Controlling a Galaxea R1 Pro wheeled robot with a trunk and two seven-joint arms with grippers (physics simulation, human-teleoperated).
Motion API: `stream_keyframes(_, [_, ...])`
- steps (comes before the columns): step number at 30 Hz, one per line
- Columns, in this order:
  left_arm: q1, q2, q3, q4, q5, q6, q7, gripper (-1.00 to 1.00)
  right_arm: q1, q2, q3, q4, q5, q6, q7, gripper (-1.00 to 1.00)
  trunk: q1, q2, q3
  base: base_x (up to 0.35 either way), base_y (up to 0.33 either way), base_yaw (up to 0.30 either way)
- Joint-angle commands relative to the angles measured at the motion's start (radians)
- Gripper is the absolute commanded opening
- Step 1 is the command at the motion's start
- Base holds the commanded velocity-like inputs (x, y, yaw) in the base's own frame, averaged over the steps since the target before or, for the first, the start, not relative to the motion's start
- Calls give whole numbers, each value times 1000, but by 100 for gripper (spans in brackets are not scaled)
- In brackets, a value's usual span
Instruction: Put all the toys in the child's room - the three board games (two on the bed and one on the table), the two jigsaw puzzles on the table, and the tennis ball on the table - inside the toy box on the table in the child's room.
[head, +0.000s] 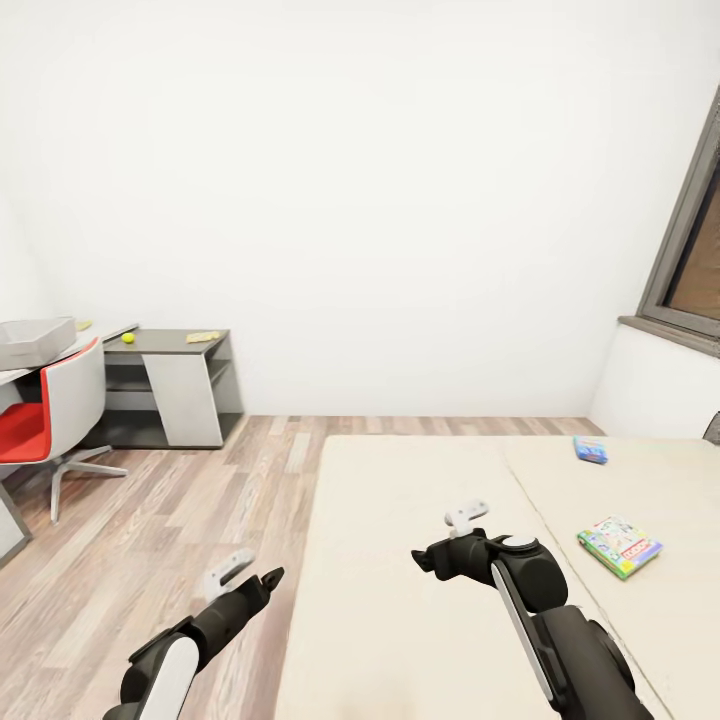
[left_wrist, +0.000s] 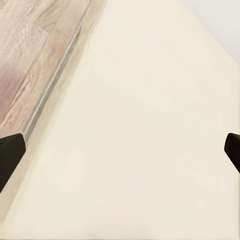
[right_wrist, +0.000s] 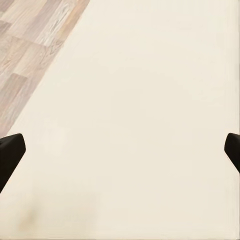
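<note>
Both the left hand and the right hand hang spread and empty over the bed, where two board games lie toward its far right side, so reaching across may overstretch the arm.

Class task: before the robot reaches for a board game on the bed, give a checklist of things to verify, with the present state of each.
1. Both games in sight on the bed: Monopoly box, blue box: ok.
2. Left gripper open, empty: ok.
3. Right gripper open, empty: ok.
4. Games within reach: cannot tell.
5. Toy box on the table: ok.
6. Tennis ball boxed: not ok.
</note>
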Motion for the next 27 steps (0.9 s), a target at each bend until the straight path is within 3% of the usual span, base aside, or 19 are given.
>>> stream_keyframes(1, [-1, -1, 2, -2, 11, 6, 8, 100, -1, -1, 1, -1, 11, 3, 8, 100, 0, -1, -1, 0, -220, 0])
stream_keyframes(27, [-1, -1, 2, -2, 11, 6, 8, 100, -1, -1, 1, -1, 11, 3, 8, 100, 0, -1, -1, 0, -220, 0])
